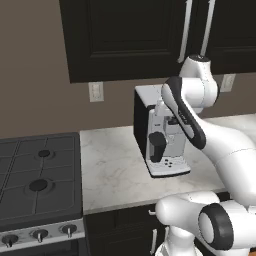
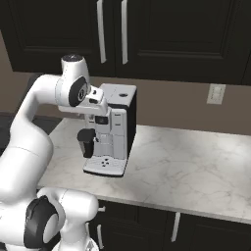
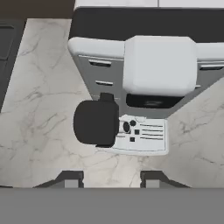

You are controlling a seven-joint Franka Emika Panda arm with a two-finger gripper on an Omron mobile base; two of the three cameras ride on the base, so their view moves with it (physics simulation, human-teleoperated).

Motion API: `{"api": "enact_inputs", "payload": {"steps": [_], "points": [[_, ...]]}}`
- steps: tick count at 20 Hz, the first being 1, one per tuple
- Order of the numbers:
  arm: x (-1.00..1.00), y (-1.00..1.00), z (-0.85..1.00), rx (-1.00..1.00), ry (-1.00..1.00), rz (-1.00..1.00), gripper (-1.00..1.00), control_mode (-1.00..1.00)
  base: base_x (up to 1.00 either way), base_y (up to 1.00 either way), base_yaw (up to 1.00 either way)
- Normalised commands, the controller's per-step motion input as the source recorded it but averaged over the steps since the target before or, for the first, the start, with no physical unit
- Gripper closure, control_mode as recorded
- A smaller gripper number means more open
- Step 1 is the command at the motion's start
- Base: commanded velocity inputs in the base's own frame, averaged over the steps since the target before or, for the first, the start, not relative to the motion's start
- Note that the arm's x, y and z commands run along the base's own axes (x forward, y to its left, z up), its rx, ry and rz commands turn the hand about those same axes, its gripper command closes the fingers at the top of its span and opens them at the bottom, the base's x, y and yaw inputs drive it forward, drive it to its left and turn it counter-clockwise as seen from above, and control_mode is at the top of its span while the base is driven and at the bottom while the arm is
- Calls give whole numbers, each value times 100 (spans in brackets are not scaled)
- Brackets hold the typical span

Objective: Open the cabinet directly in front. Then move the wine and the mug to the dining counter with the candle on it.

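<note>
The dark wall cabinet [image 1: 125, 35] hangs above the counter with both panelled doors shut. Its two pale bar handles [image 2: 100, 29] stand side by side at the middle seam. My gripper [image 3: 110, 180] hovers below the cabinet, over the front of a coffee machine, pointing down at the counter. Its two fingertips [image 3: 70, 179] stand apart with nothing between them, so it is open. The wine, the mug, the dining counter and the candle are out of view.
A white and black coffee machine [image 1: 162, 135] stands on the marble counter [image 2: 186, 157] against the wall, right under my hand. A gas stove [image 1: 37, 175] joins the counter on the left. Wall outlets [image 2: 215, 93] sit under the cabinets. Dark base cabinets [image 2: 147, 220] run below.
</note>
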Motion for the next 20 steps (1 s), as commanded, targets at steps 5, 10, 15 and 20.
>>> {"api": "enact_inputs", "payload": {"steps": [5,10,15,20], "points": [[-27,0,10,0,-14,0,-100,-100,0,0,0],[-37,0,65,0,-35,0,-100,-100,0,0,0],[-32,0,74,0,-37,0,-100,-100,0,0,0],[-27,-2,65,0,-37,0,-100,-100,0,0,0]]}}
